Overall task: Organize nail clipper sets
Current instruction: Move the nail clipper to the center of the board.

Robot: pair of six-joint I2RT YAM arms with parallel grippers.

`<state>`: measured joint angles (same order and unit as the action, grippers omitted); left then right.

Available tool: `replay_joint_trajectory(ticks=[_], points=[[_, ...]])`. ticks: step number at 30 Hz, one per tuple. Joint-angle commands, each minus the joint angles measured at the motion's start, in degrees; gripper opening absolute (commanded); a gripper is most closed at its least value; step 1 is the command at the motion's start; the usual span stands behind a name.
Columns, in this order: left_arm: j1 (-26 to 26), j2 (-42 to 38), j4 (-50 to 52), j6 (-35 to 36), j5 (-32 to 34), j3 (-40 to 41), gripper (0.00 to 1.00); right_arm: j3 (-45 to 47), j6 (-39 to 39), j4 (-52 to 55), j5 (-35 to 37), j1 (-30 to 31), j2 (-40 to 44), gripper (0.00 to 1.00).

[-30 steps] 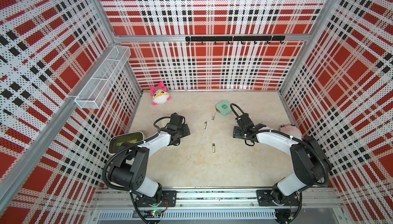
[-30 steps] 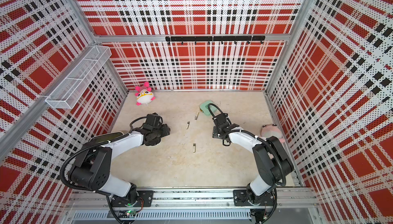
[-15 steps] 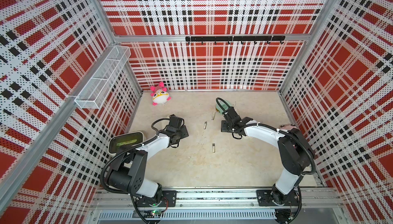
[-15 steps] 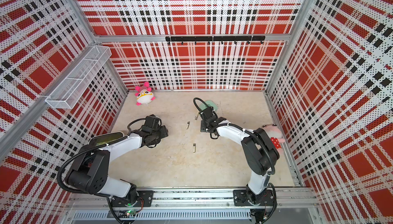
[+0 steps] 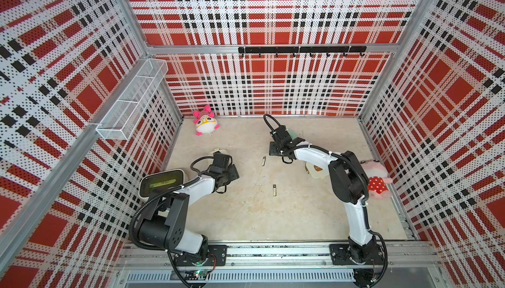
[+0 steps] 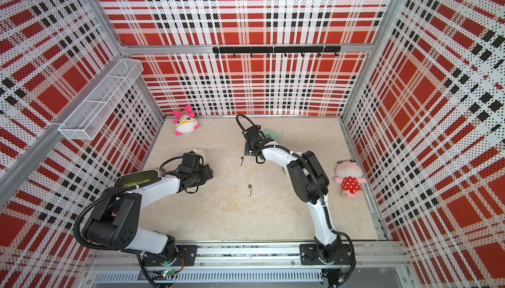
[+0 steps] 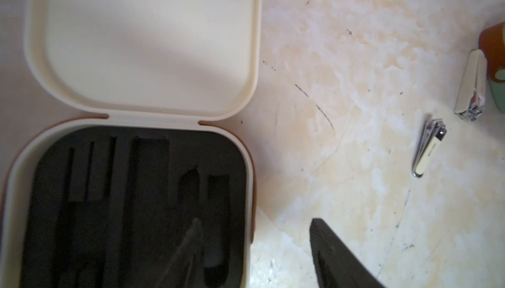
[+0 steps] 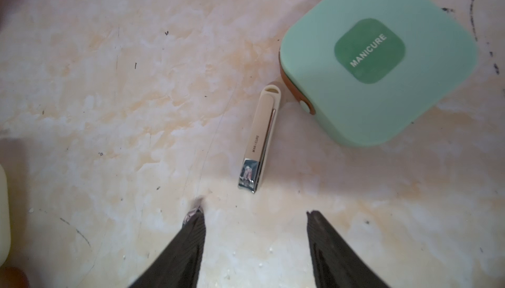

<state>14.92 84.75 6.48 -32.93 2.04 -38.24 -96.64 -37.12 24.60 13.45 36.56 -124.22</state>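
Your right wrist camera gives you what the arm hides from above: the right gripper (image 8: 254, 212) hovers with its jaws wide apart and nothing between them, just short of a large clipper (image 8: 259, 139) that lies just beside the closed mint green case (image 8: 379, 57), marked MANICURE. Your left wrist camera shows the cream case (image 7: 250, 177) open, its lid (image 7: 150, 43) laid back. The black tray (image 7: 131, 204) is a set of dark cut-out slots, with nothing to be seen in them. The left gripper (image 7: 257, 223) is parted and holds nothing, with one finger (image 7: 191, 245) over the tray and the other over the table beside the case. A small clipper (image 7: 429, 150) lies well apart from that case. Both top views add a third clipper (image 5: 274, 190) alone mid-table, and a top view shows a second cream case (image 5: 317, 170) partly under the right arm. The table (image 5: 246, 218) is scuffed, marbled beige, and plaid walls (image 5: 273, 92) in red, black and white enclose it.
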Motion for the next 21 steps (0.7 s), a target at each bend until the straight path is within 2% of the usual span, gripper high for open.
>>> replay_joint_trajectory(ticks=[1,7,16,21], points=[[-0.3,0.2,-2.6,-0.2,-1.1,1.3,0.67,-6.8,-0.5,5.7,4.5,1.1,-4.6,0.64],[-0.3,0.5,-4.4,-0.4,-2.6,2.2,0.67,-11.8,-2.1,9.0,8.2,1.2,-8.5,0.65],[-0.3,0.7,-5.4,-0.5,-4.3,2.9,0.67,-19.5,-1.8,12.0,7.9,0.8,-14.8,0.65],[-0.3,-0.1,-5.6,-0.7,-4.6,3.6,0.67,-19.3,-2.6,11.8,7.0,-0.1,-15.7,0.62]])
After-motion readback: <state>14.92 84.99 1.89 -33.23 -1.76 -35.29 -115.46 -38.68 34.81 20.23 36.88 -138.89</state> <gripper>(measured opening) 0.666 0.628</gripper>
